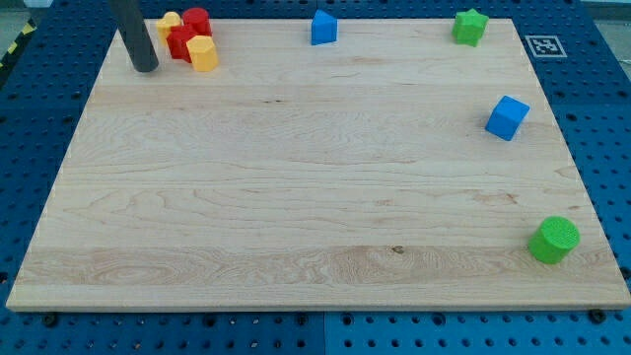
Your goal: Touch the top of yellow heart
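A tight cluster of blocks sits at the board's top left corner. It holds a yellow block (169, 21) at the back left, a red cylinder (197, 19) beside it, a red block (181, 41) in front, and a second yellow block (202, 53) at the front right. I cannot make out which yellow block is the heart. My tip (144, 68) rests on the board just left of the cluster, a small gap away from the red block, touching none of them.
A blue block (323, 28) sits at the top middle and a green star (470, 27) at the top right. A blue cube (507, 117) is at the right edge and a green cylinder (553, 240) at the bottom right. The wooden board (296, 177) lies on a blue pegboard.
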